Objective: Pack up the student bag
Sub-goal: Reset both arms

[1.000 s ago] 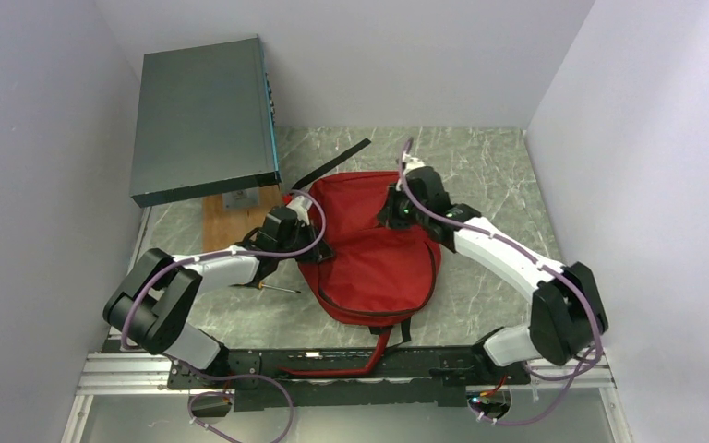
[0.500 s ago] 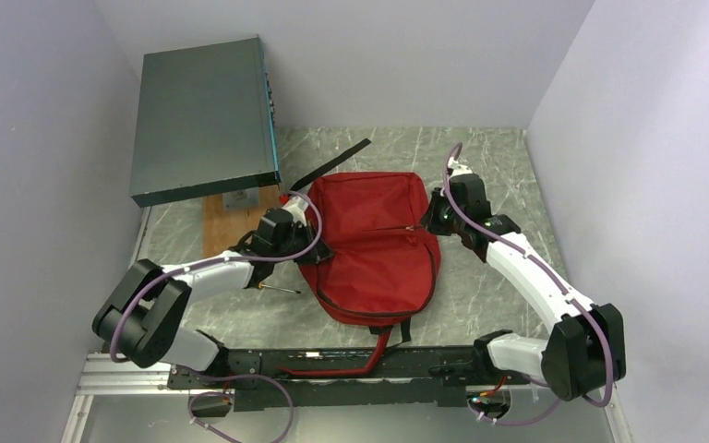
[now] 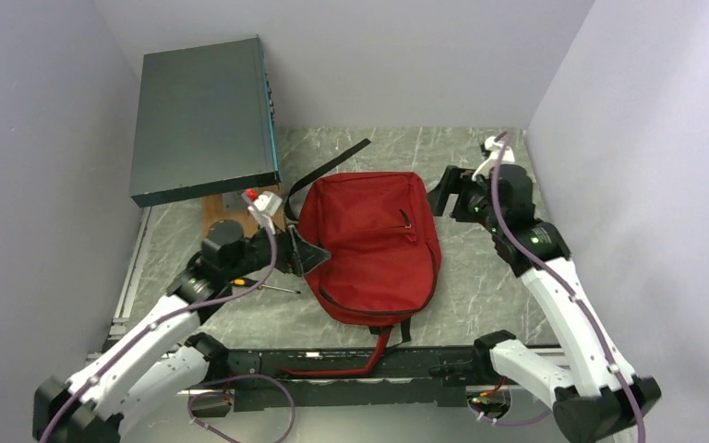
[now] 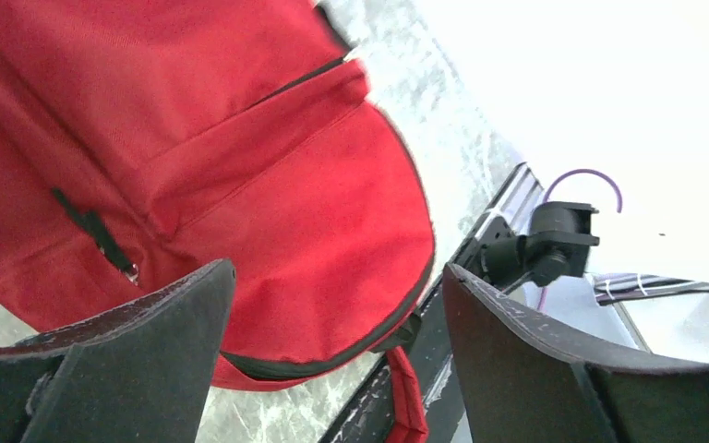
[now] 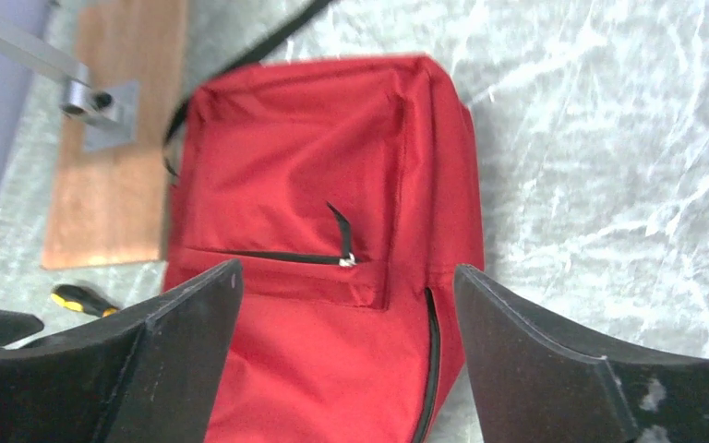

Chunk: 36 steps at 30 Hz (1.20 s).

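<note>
The student bag [image 3: 369, 245], a dark red backpack, lies flat in the middle of the table with its front zip pocket [image 5: 268, 257] facing up. One red shoulder strap [image 3: 378, 349] trails toward the near rail. My left gripper [image 3: 312, 254] hovers at the bag's left edge, jaws wide open and empty. In the left wrist view the bag [image 4: 194, 138] shows between and beyond the left gripper [image 4: 337, 314]. My right gripper [image 3: 443, 194] is raised off the bag's far right corner, also open and empty. The right wrist view looks down on the bag [image 5: 314, 185] from above.
A grey flat box [image 3: 203, 115] stands raised at the back left over a wooden board [image 3: 222, 221]. A yellow-handled screwdriver [image 3: 272, 289] lies left of the bag. A black webbing strap [image 3: 332, 166] runs out from the bag's far left corner.
Both grippers went from shut at the bag's upper part to wide open and drew back, left toward the near left, right toward the far right. The bag's top settled flat.
</note>
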Motion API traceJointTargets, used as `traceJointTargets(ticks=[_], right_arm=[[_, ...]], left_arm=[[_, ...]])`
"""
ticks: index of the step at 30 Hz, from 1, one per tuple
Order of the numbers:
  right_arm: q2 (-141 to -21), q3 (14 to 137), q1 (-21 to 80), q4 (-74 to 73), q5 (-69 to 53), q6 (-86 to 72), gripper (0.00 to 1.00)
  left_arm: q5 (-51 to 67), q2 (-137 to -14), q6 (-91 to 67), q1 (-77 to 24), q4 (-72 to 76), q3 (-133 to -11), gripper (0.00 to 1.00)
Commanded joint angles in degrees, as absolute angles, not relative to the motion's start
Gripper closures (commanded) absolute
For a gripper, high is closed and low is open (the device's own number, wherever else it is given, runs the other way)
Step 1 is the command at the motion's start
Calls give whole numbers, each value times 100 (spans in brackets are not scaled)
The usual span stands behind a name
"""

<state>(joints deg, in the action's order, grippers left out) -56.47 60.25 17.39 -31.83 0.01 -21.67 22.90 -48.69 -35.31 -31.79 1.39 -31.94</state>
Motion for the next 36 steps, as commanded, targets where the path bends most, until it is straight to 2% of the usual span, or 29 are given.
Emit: traceJointTargets(ticks=[1,3,4,8,18,27,36], right_arm=[[-4988,6715,1723,-3515,152,-2051,9],[-4742,6969,1716,-3619,235,-2013,1],[-4632,7080,1722,-3663,259,-1935,1],[-4238,7571,1723,-3889,450,-1644,0],[-3893,8912,1723,-4670,1406,-1476,0],[-3350,9061,1723,-4567,1733,-1663,0],[-3092,8794,1720,-4398,1800,-1670,0]], left_arm=[[2515,-3693,-2767,-3162,-915,-3882,11],[2166,-3224,-2456,-3164,-1549,-4281,8],[1989,-3012,-2311,-3164,-1814,-4603,7],[1483,-2340,-1834,-3164,-2596,-5541,1],[871,-1856,-1430,-3164,-3151,-7180,0],[93,-1529,-1072,-3164,-3245,-7672,0],[11,-1566,-996,-3163,-3262,-7583,0]])
